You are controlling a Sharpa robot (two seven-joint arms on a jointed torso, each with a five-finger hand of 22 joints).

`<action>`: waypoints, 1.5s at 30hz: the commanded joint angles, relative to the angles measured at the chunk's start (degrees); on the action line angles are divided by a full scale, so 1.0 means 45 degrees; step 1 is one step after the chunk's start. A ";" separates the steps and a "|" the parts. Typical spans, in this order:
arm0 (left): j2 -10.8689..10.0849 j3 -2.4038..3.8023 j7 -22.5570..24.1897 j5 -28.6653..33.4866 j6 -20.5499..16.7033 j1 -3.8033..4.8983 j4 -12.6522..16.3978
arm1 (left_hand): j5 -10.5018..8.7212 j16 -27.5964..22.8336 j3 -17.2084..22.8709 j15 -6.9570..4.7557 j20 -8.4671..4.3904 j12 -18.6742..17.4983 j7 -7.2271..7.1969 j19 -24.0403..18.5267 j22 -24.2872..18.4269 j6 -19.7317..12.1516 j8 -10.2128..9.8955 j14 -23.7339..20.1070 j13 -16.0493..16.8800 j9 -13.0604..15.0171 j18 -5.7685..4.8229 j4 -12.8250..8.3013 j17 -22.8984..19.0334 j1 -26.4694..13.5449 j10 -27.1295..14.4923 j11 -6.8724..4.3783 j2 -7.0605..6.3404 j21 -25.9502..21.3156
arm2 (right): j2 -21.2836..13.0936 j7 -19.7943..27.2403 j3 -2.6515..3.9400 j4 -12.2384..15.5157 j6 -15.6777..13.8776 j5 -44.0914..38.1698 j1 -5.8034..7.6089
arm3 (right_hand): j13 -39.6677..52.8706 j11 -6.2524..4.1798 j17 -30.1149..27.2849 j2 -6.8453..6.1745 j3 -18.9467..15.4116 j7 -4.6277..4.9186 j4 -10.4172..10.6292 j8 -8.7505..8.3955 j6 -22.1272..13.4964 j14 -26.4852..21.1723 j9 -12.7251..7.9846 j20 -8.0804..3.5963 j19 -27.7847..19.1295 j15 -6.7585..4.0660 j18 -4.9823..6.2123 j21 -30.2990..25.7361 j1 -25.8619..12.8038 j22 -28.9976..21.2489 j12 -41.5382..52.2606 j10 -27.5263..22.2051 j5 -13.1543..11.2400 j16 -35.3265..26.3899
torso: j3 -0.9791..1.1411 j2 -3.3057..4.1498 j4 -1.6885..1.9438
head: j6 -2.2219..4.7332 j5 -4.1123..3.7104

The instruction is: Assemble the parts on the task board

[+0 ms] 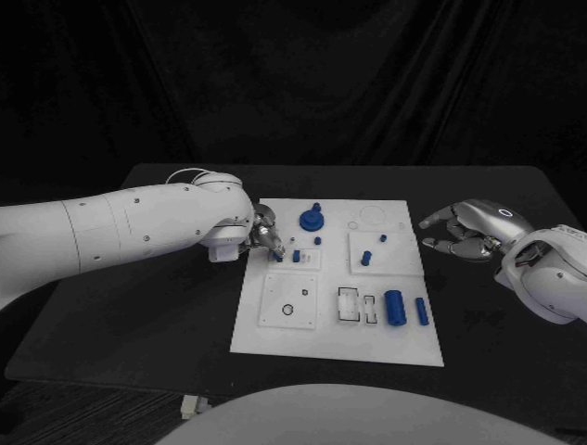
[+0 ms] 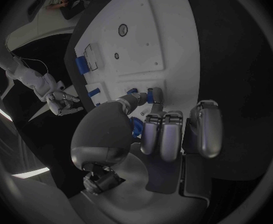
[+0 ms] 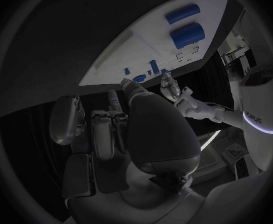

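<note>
Blue part point(image 2: 151, 95) seems pinched in my left hand point(image 1: 265, 235) over the task board point(image 1: 323, 334); right hand point(image 1: 468, 230) (off-board) curled, holding nothing.

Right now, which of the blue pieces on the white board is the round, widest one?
The blue disc-shaped piece near the board's far edge, just beyond the left hand. The others are slim pegs or cylinders.

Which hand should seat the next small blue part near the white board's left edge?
Left. The left hand is already over the white task board, fingers at a small blue part; the right hand hovers off the board's right side.
</note>
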 commanded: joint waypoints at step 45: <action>0.0146 -0.0014 -0.0074 0.0010 0.1522 -0.0059 -0.0330 | 0.0318 0.0034 0.1002 -0.0031 0.0016 0.0034 -0.0173 -0.0063 0.2448 0.0366 0.0054 0.1322 0.3350 0.0019 0.0110 -0.0950 0.3355 -0.0167 0.1333 -0.0074 -0.0127 -0.0072 | -0.0006 -0.0281 0.0007 -0.0007 0.0085 -0.0029 -0.0048 | 0.3345 0.0109 0.3355 0.0009 0.0136 0.0003 -0.0071 -0.0092 0.0098 0.1347 -0.0023 0.0013 -0.0028 0.0093 0.0251 -0.0064 0.0135 0.2096 0.0033 0.1348 0.0068 0.0033 | 0.0008 0.0008 0.0000 | -0.0003 -0.0019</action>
